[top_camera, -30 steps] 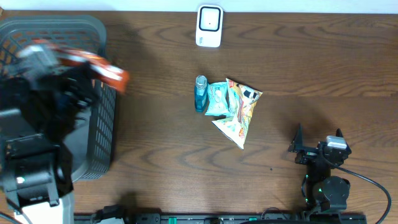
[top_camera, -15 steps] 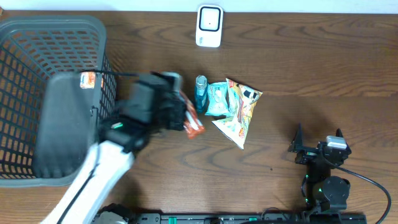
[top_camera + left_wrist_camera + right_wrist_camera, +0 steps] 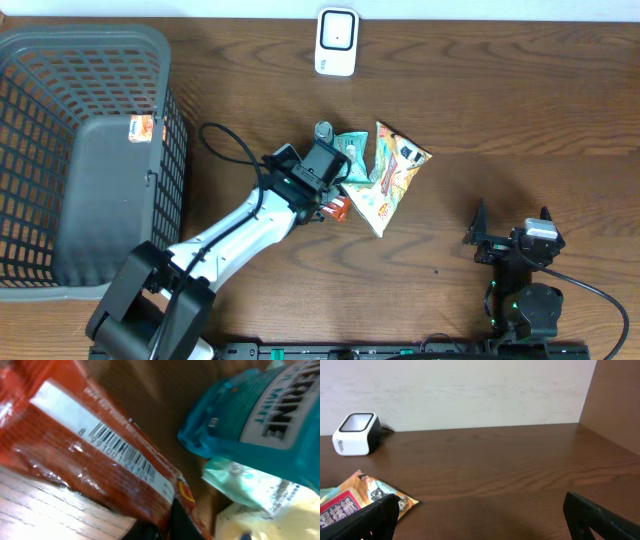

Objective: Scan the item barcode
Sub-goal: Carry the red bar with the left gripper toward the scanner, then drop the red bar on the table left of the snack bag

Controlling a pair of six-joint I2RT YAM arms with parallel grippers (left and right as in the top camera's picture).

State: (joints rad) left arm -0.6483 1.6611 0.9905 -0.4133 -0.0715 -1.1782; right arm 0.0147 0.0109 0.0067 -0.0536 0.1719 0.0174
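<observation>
Overhead, starting at the left: the grey basket (image 3: 172, 150) sits by the table's edge with a small orange packet lying inside it. Moving in, the left arm reaches across the wood, and the left gripper (image 3: 333, 196) is clenched on a red packet (image 3: 339, 209), right up against the pile in the middle. Left wrist view has that packet filling the frame, its barcode (image 3: 122, 455) plain on a white strip. Just beside it stands the blue bottle (image 3: 323, 137), then a teal pouch (image 3: 354, 152), then the yellow snack bag (image 3: 396, 176), all touching or overlapping. The white scanner (image 3: 337, 42) waits at the far edge, well apart from the packet. Far right, the right gripper (image 3: 510, 236) is parked with its jaws spread wide, holding nothing.

Now the worry, I'd say: that packet is thin and crinkly, so it could slip or fold in the pinch and hide the code. Lifting out this close to the bottle could knock it over. And if the strip is turned away from the scanner's window, it won't read.
</observation>
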